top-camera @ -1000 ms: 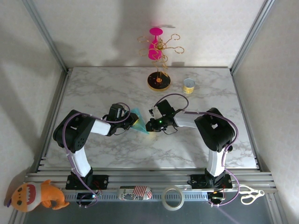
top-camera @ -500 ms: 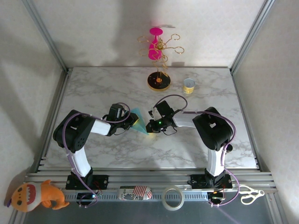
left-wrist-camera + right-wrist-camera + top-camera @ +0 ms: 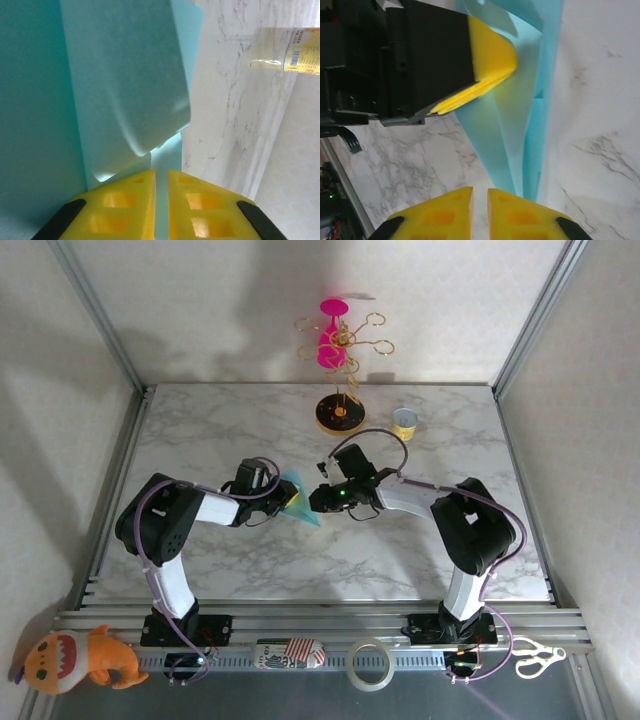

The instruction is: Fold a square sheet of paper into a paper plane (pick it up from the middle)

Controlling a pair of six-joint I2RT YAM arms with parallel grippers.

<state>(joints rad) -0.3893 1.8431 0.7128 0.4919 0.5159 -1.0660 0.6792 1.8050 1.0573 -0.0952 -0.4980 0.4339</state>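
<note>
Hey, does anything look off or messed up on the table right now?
Nothing spilled or broken. Only the teal paper looks off: pinched in the left hand, its folded flap bulges loose rather than lying flat.

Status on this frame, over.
Left claw shut on the paper. Right claw slightly open, empty, beside its tip. Paper folded to a point. Stand and can far back, apart.
</note>
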